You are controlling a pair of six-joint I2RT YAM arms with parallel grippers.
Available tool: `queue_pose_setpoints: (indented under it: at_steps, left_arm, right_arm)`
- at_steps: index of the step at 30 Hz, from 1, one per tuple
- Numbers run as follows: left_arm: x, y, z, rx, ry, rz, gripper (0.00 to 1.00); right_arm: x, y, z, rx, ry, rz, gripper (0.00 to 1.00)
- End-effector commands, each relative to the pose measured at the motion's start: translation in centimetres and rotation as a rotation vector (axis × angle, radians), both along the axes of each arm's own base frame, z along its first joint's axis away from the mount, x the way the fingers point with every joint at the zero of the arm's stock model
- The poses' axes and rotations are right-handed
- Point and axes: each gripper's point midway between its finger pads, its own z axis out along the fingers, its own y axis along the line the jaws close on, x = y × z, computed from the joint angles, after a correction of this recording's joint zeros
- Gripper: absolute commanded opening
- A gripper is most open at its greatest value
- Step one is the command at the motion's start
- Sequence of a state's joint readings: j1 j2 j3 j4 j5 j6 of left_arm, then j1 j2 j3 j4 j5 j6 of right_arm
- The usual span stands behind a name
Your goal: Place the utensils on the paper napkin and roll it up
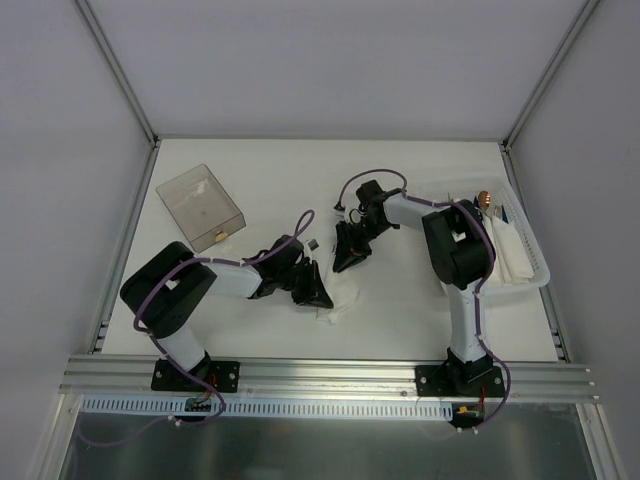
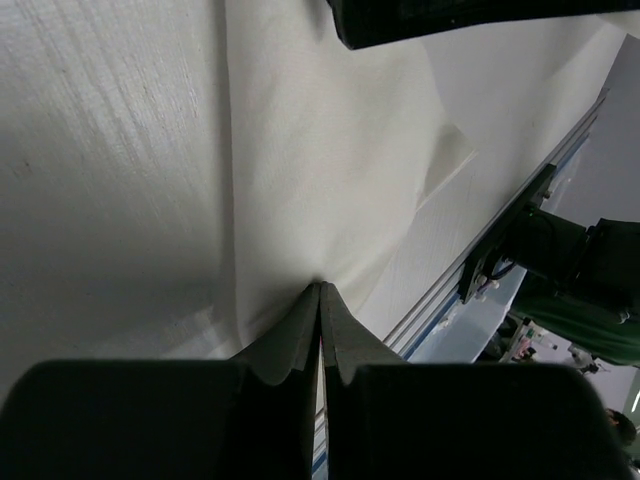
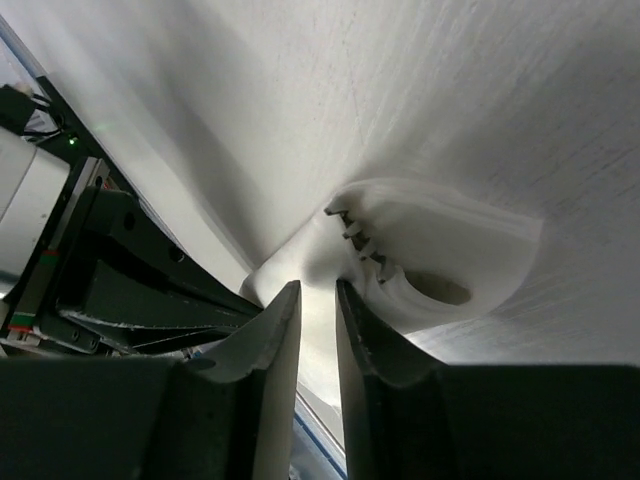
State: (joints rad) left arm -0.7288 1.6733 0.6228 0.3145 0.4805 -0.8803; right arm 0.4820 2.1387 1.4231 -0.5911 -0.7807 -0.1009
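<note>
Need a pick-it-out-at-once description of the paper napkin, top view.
On the white table, look front-centre, where the black left hand and right hand nearly meet. The crumpled white paper napkin lies there, pinched by the left hand. Unlike the rigid white plastic tray at the right edge and the clear plastic box far left, it is soft and creased.

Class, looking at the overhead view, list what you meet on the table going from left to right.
Clear plastic box → left gripper → right gripper → white tray. The paper napkin overlaps both grippers, so omitted.
</note>
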Motion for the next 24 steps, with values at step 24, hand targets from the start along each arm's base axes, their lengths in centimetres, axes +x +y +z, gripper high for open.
queue_pose_setpoints:
  at_steps: [24]
  left_arm:
    - [4.1,5.9,-4.4,0.209,0.053,0.114,0.0]
  right_arm:
    - [-0.1,3.0,3.2,0.127,-0.016,0.048,0.24]
